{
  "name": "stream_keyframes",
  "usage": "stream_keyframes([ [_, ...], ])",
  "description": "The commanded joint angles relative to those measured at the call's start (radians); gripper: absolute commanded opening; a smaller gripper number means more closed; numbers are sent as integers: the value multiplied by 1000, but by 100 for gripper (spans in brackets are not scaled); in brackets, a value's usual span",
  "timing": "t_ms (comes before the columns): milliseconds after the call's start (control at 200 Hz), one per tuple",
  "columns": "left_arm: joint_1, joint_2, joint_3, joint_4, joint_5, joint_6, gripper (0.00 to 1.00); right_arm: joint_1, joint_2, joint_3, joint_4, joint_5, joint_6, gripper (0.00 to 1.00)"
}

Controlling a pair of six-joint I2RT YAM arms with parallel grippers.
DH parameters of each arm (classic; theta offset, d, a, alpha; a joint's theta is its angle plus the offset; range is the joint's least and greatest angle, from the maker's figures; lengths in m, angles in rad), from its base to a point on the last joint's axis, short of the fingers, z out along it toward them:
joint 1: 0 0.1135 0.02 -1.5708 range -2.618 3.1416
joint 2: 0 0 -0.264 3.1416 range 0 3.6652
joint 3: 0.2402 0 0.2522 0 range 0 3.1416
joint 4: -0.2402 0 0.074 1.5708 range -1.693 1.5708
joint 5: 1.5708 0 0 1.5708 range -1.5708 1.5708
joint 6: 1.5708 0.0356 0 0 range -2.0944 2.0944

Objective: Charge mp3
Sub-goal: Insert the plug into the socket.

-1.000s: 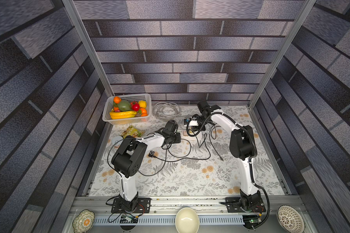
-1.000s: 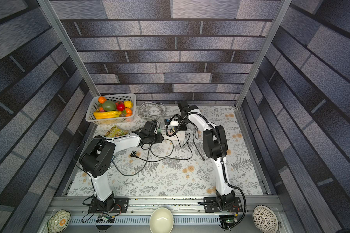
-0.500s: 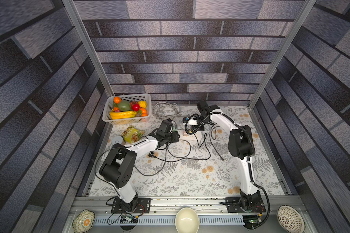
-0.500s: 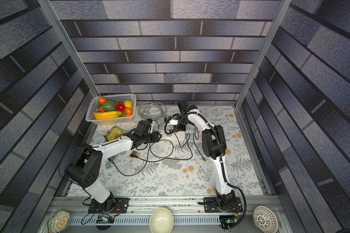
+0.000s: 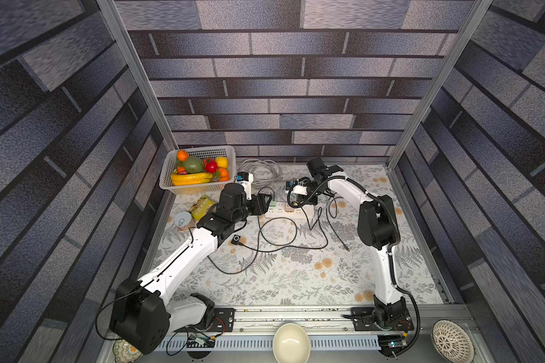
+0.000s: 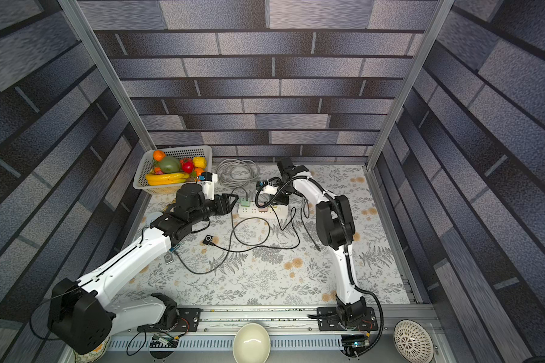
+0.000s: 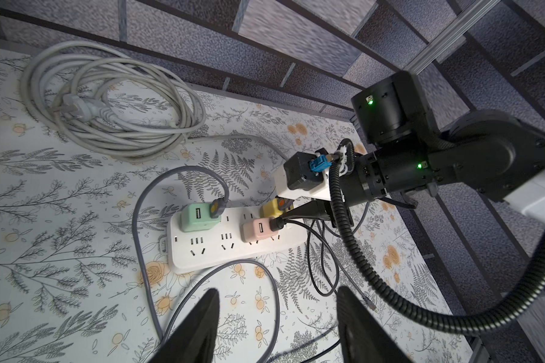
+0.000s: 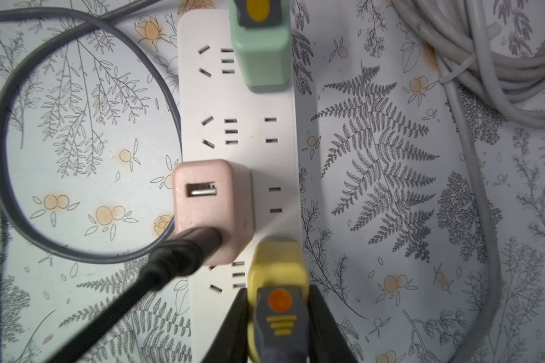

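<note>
Seating the yellow charger [image 8: 277,264] in the strip [image 8: 255,157], it seems: right gripper [image 8: 279,290] clamps it — push straight down, no twist. Left gripper [image 7: 279,289], jaws wide and empty, hovers at the strip's 9 o'clock; mp3 [image 5: 236,239] lies at its 8 o'clock.

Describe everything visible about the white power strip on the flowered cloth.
The white power strip, smooth plastic by its look, is long with rounded corners and lies flat on the flowered cloth. Three cube adapters sit in it: a green adapter at one end, a pink adapter and a yellow adapter toward the other, each with a cable plugged in. Several sockets are free. The right gripper grips the yellow adapter between its fingers.
</note>
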Motion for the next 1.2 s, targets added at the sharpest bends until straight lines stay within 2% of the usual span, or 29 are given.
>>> stream_keyframes([
  [0,22,-65,-24,-51,30,-1,64,12,119,-73,-157,90,112,15],
  [311,70,-166,-85,-57,54,-23,68,14,-1,-67,-93,77,174,44],
  [521,96,-200,-90,-58,58,-24,76,14,-98,-107,-14,62,209,57],
  [586,99,-209,-92,-58,59,-24,77,14,-122,-119,-14,50,211,67],
  [882,129,-225,-107,-58,81,-36,85,12,-216,-254,-28,45,256,69],
  [1047,133,-228,-112,-53,86,-37,86,12,-348,-380,1,13,313,70],
  [1192,133,-237,-122,-41,91,-37,88,12,-469,-513,56,-27,427,70],
])
